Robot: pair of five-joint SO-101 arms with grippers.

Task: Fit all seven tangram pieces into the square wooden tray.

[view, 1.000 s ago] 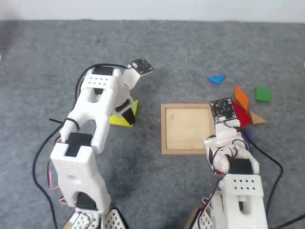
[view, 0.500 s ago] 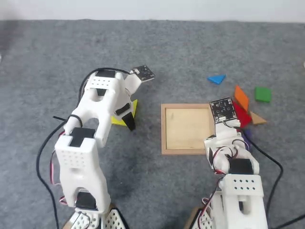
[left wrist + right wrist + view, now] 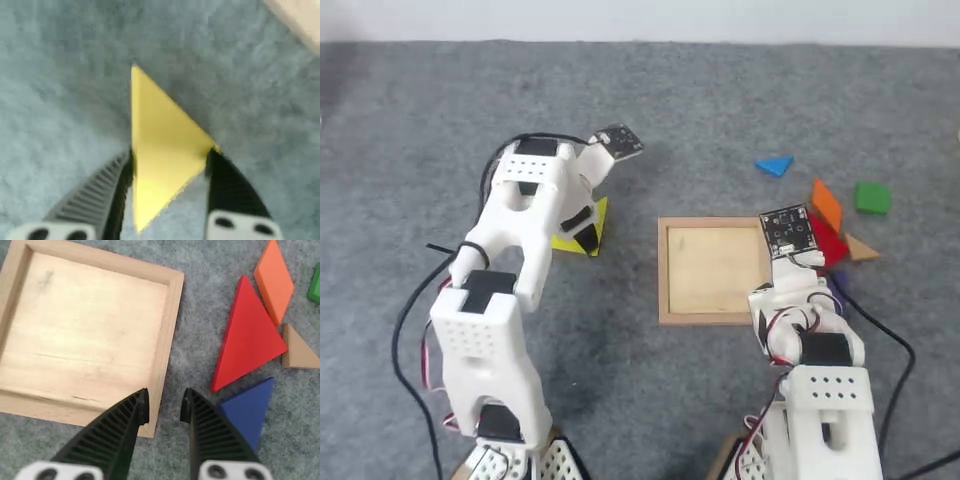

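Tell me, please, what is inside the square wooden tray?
No pieces lie in the tray; its floor is bare wood. The jaws of the right gripper hide a bit of its rim.

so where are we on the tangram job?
Done: nothing; the wooden tray holds no pieces. In hand: the left gripper is closed on the yellow triangle, left of the tray. The right gripper hangs open by the tray's right rim. Left: the other six, the red triangle, orange piece, tan triangle, dark blue triangle and green square, all right of the tray, and the light blue triangle, behind its right corner.
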